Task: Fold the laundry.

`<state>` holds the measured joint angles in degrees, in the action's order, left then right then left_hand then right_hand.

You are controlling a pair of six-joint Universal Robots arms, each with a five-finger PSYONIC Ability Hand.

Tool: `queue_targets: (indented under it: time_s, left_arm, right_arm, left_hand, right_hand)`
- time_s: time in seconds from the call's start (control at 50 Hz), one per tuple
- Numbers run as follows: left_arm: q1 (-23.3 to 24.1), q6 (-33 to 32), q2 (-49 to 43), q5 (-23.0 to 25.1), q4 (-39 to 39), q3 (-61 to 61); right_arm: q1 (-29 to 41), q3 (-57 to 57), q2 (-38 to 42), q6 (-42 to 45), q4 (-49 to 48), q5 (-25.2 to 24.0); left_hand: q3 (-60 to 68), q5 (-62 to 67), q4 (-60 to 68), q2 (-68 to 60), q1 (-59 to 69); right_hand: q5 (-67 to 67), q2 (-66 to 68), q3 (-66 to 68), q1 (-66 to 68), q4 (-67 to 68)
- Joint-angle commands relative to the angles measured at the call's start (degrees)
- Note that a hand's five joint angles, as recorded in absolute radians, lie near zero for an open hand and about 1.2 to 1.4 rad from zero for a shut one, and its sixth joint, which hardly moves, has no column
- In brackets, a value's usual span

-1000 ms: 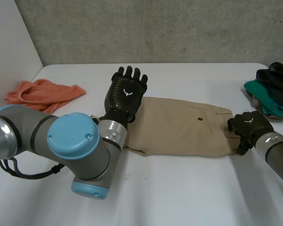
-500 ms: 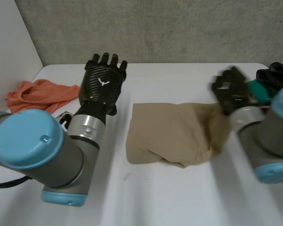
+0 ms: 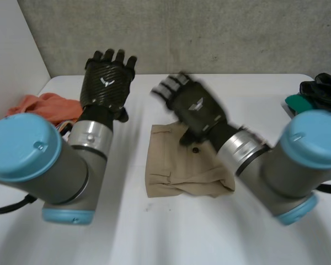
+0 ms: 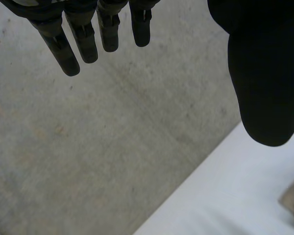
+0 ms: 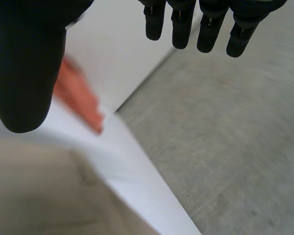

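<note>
Tan shorts (image 3: 179,168) lie folded over on the white table (image 3: 171,237), near its middle. My right hand (image 3: 196,107) hovers above their far edge with straight, spread fingers (image 5: 179,27) and holds nothing; the tan cloth (image 5: 34,196) lies below its thumb. My left hand (image 3: 106,85) is raised over the table's far left part, apart from the shorts, its fingers (image 4: 83,39) straight and empty. An orange garment (image 3: 44,107) lies crumpled at the table's left, partly behind my left arm; the right wrist view shows the orange garment (image 5: 81,100) past the thumb.
A pile of dark and green clothes (image 3: 317,94) sits at the table's far right edge. A grey wall (image 3: 209,33) stands behind the table, and a white wall (image 3: 11,61) rises at the left.
My right hand has carried the shorts' right end over to the left, folding them in half, and has let go and opened. My left hand has risen higher and moved left.
</note>
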<state>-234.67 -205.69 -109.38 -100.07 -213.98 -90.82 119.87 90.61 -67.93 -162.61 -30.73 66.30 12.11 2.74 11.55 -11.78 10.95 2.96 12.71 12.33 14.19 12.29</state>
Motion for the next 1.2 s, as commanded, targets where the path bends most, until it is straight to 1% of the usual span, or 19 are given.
queue_targets:
  time_s: [0.02, 0.08, 0.14, 0.16, 0.2, 0.22, 0.28, 0.36, 0.48, 0.54, 0.64, 0.76, 0.88, 0.96, 0.98, 1.04, 1.06, 1.14, 1.2]
  left_arm:
    - [4.82, 4.85, -8.11, 1.80, 2.41, 10.29]
    - [6.32, 6.26, -11.81, 3.03, 5.66, 13.99]
    - [7.29, 8.28, -16.82, 4.44, 12.16, 18.83]
    - [7.56, 9.42, -20.05, 4.62, 16.18, 21.54]
    - [7.65, 9.96, -22.36, 4.36, 19.28, 23.58]
    - [7.65, 10.22, -24.29, 3.92, 22.87, 25.24]
    - [7.56, 9.96, -26.49, 2.17, 28.68, 27.18]
    - [7.38, 9.87, -27.73, 0.05, 31.51, 27.89]
    - [7.12, 9.08, -28.43, -0.74, 33.62, 27.45]
    - [7.03, 8.11, -28.35, -0.83, 35.03, 27.54]
    - [7.03, 8.20, -26.42, -0.74, 35.30, 27.63]
    - [6.95, 8.82, -16.86, 0.05, 35.03, 25.36]
    - [6.33, 8.99, -8.32, 0.75, 33.28, 22.89]
    - [5.36, 10.57, -4.45, 4.43, 32.92, 21.31]
    - [4.67, 11.97, -3.31, 6.88, 33.01, 20.61]
    - [3.52, 13.82, -2.77, 10.23, 33.01, 19.81]
    - [2.91, 15.22, -2.68, 12.33, 33.18, 19.46]
    - [1.94, 17.77, -2.77, 15.16, 33.27, 18.84]
    - [1.67, 18.22, -2.77, 15.34, 33.27, 18.58]
  right_arm:
    - [-9.91, -1.48, -4.32, -18.62, 9.62, 1.64]
    - [-12.46, -4.56, -1.16, -17.39, 17.53, 1.72]
    - [-12.38, -9.04, 4.28, -14.67, 24.74, 1.72]
    - [-12.38, -10.27, 5.69, -13.62, 26.67, 1.72]
    - [-12.29, -12.81, 9.02, -11.08, 30.53, 0.68]
    - [-12.29, -13.44, 9.83, -10.45, 31.25, 0.41]
    - [-12.20, -15.72, 13.78, -7.46, 33.02, 0.05]
    - [-12.29, -18.01, 18.00, -3.42, 33.28, 0.67]
    - [-12.03, -18.63, 20.99, 2.46, 33.28, 2.16]
    - [-11.41, -18.72, 20.82, 4.32, 33.28, 3.56]
    - [-10.27, -18.11, 17.41, 7.04, 33.20, 8.92]
    - [-10.62, -13.37, 7.74, 7.14, 29.60, 10.69]
    - [-9.48, 0.51, -4.21, 7.22, 17.30, 12.18]
    - [-7.55, 10.97, -10.28, 7.14, 10.79, 11.48]
    - [-6.76, 12.82, -10.73, 7.05, 9.83, 11.39]
    - [-2.81, 18.89, -10.73, 7.05, 6.48, 11.48]
    - [-1.67, 20.03, -10.56, 7.13, 5.61, 11.57]
    - [1.06, 24.34, -8.37, 7.14, 0.25, 11.65]
    - [2.03, 25.32, -3.19, 7.22, -6.25, 11.83]
  left_hand:
    - [-2.11, -2.74, -1.55, 1.78, -0.95]
    - [-2.11, -2.74, -1.55, 1.78, -0.95]
    - [-2.11, -2.74, -1.55, 1.78, -0.95]
    - [-2.11, -2.74, -1.55, 1.78, -0.95]
    - [-2.11, -2.74, -1.55, 1.78, -0.95]
    - [-2.06, -2.69, -1.50, 1.73, -0.91]
    - [-1.90, -2.52, -1.33, 1.57, -0.74]
    - [-1.89, -2.52, -1.33, 1.56, -0.74]
    - [-1.73, -2.35, -1.16, 1.40, -0.57]
    - [-1.73, -2.35, -1.16, 1.40, -0.57]
    - [-1.89, -2.52, -1.33, 1.56, -0.74]
    - [-2.11, -2.74, -1.55, 1.78, -0.95]
    - [-2.11, -2.74, -1.55, 1.78, -0.95]
    - [-2.11, -2.74, -1.55, 1.78, -0.95]
    - [-2.11, -2.74, -1.55, 1.78, -0.95]
    - [-2.06, -2.69, -1.50, 1.73, -0.91]
    - [-1.90, -2.52, -1.33, 1.57, -0.74]
    - [-1.73, -2.35, -1.16, 1.40, -0.57]
    - [-1.56, -2.19, -0.99, 1.23, -0.40]
  right_hand:
    - [-2.96, -2.71, -2.33, -4.19, -2.29]
    - [-2.96, -2.71, -2.33, -4.19, -2.29]
    - [-2.96, -2.71, -2.33, -4.19, -2.29]
    - [-2.96, -2.71, -2.33, -4.19, -2.29]
    - [-2.96, -2.71, -2.33, -4.19, -2.29]
    - [-2.96, -2.71, -2.33, -4.19, -2.29]
    - [-2.96, -2.71, -2.33, -4.19, -2.29]
    - [-2.96, -2.71, -2.33, -4.19, -2.29]
    - [-2.96, -2.71, -2.33, -4.19, -2.29]
    - [-2.96, -2.71, -2.33, -4.19, -2.29]
    - [-2.96, -2.71, -2.33, -4.19, -2.29]
    - [-2.96, -2.71, -2.33, -4.19, -2.29]
    - [-2.96, -2.71, -2.33, -4.19, -2.29]
    - [-2.96, -2.71, -2.33, -4.19, -2.29]
    - [-2.96, -2.71, -2.33, -4.19, -2.29]
    - [-2.96, -2.71, -2.33, -4.19, -2.29]
    - [-2.96, -2.71, -2.33, -4.19, -2.29]
    - [-2.96, -2.71, -2.33, -4.19, -2.29]
    - [-2.96, -2.71, -2.33, -4.19, -2.29]
